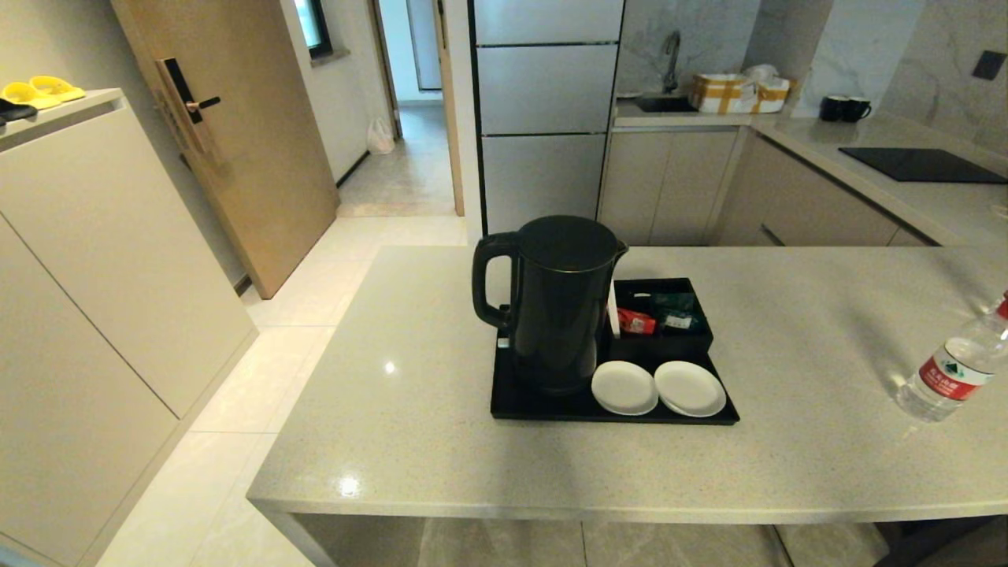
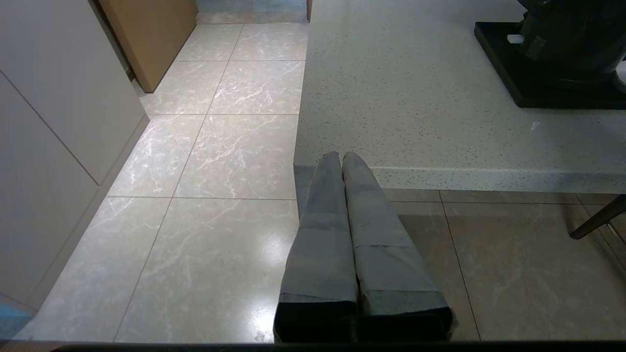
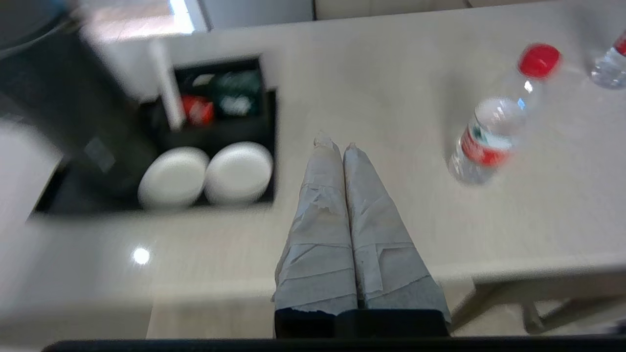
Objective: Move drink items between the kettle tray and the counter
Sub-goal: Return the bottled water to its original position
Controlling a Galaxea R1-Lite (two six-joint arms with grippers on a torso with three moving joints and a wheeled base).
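Approach step. Right gripper [image 3: 336, 142] clenched, empty, above counter [image 1: 409, 409]; must open, reach bottle [image 3: 486, 139], carry to kettle tray [image 1: 551, 408].

One black kettle [image 1: 561, 303] stands on one black tray [image 1: 520, 402]. Just beside the kettle on that tray lie two white saucers [image 1: 624, 387] and one black sachet box [image 1: 663, 313]. Well apart from the kettle, two water bottles [image 3: 494, 132] stand on the tabletop [image 1: 409, 409].

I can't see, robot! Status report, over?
Both grippers shut, empty: left gripper, right gripper. Two bottles on counter, none on tray. Nothing blocking.
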